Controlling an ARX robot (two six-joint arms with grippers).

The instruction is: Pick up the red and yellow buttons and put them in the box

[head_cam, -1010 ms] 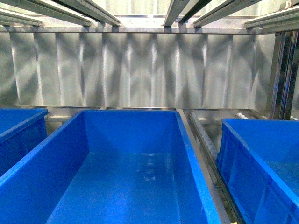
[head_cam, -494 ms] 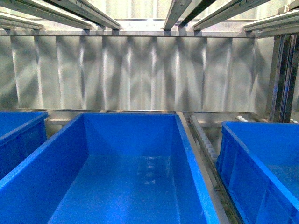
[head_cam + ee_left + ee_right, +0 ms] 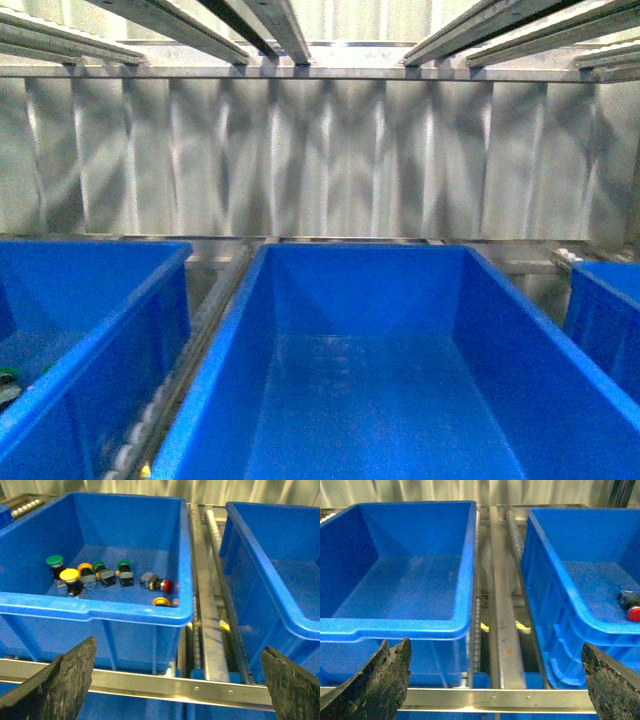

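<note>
Several buttons lie in the left blue bin (image 3: 100, 612): a red one (image 3: 166, 585), a yellow one (image 3: 69, 574), two yellow-orange ones (image 3: 85, 568) (image 3: 161, 602), and green-capped ones (image 3: 54, 560). Another red button (image 3: 634, 613) lies in the right bin (image 3: 560, 580). The middle box (image 3: 360, 252) is empty; the same box (image 3: 395, 625) shows in the right wrist view. My left gripper (image 3: 179, 652) hangs open in front of the left bin, above a metal rail. My right gripper (image 3: 495, 650) is open too, between the middle box and the right bin. Neither holds anything.
Roller rails (image 3: 210, 615) and a steel cross bar (image 3: 495, 697) run between and in front of the bins. A corrugated metal wall (image 3: 320, 160) closes the back, with shelf rails (image 3: 250, 25) overhead. The left bin (image 3: 100, 300) and right bin (image 3: 605, 300) flank the middle box.
The front view has swung to the left: the middle box now sits further right in the picture, more of the left bin shows, and less of the right bin.
</note>
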